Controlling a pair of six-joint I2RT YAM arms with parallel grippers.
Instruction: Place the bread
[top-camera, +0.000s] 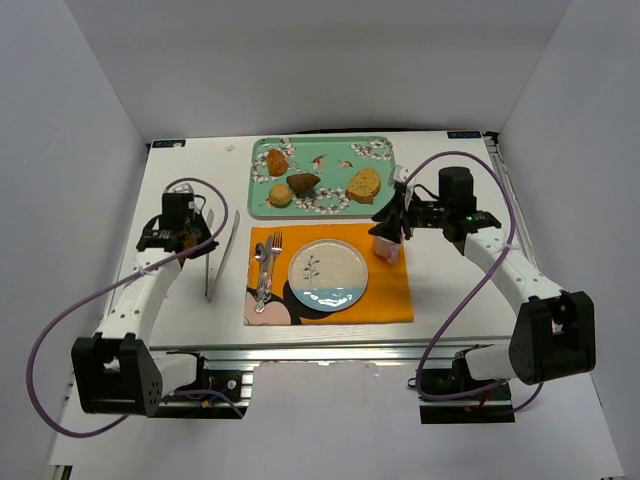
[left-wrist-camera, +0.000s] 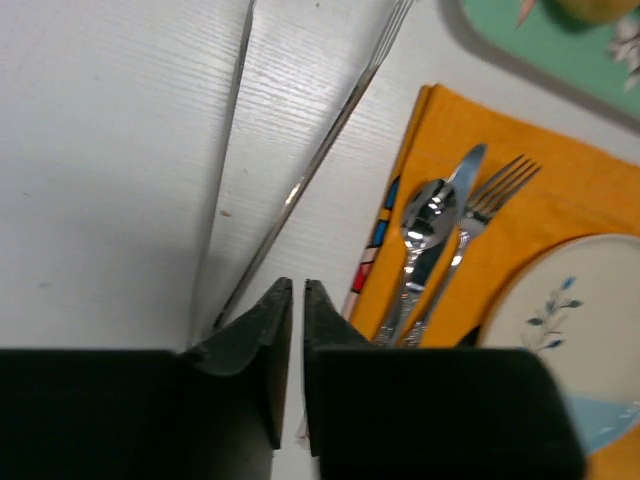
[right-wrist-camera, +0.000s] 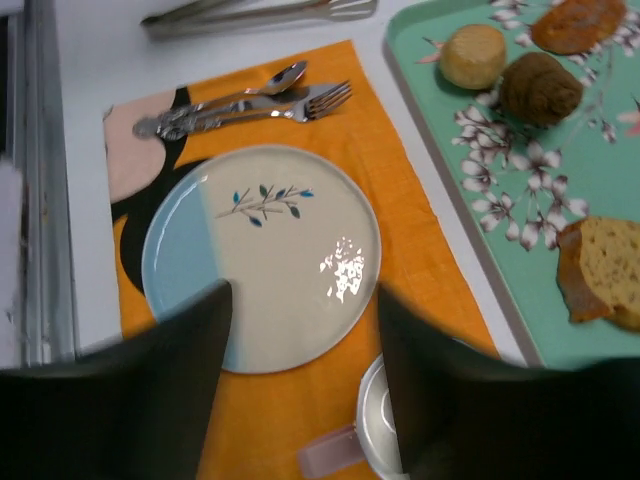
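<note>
The pick looks not yet begun: the right pincer (right-wrist-camera: 305, 300), spread and empty, hangs over a cup (right-wrist-camera: 385, 430), with the bread slice (right-wrist-camera: 605, 270) on the tray (right-wrist-camera: 590, 150) to its right and the bare plate (right-wrist-camera: 270, 250) ahead, so the next move must clear the tray's rim, while the left pincer (left-wrist-camera: 297, 290) moves near the tongs, pressed together on nothing.

1. Tray (top-camera: 330, 172) at far middle of counter (top-camera: 450, 290); in it, bread slice (top-camera: 364, 185) right, three bread pieces (top-camera: 303, 183) left
2. Placemat (top-camera: 390, 290) just in front of tray
3. On placemat: plate (top-camera: 328, 274) middle, cutlery (top-camera: 265, 265) left, cup (top-camera: 387, 247) far right corner
4. Tongs (top-camera: 222, 255) on counter, left of placemat
</note>
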